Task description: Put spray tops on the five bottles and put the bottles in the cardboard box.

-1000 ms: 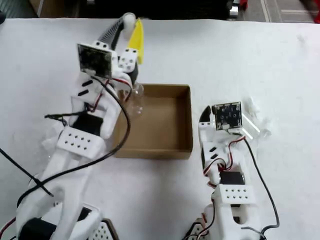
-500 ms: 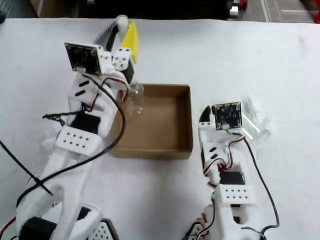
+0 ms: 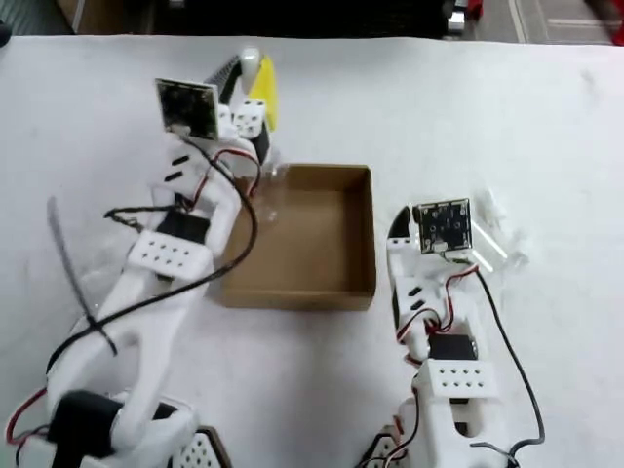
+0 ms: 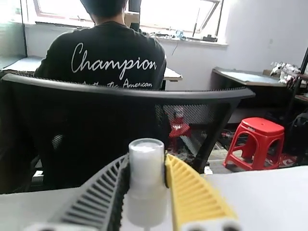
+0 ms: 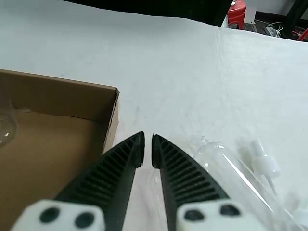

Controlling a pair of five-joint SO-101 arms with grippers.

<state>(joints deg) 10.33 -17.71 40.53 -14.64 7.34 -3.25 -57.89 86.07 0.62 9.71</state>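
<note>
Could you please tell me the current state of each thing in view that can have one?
Left end effector: shut on a white spray top.
Right end effector: nearly shut, empty.
Cardboard box: open, a clear bottle in one corner.
Bottle on the table: lying down, no top on.
Loose spray top: lying beside that bottle.
</note>
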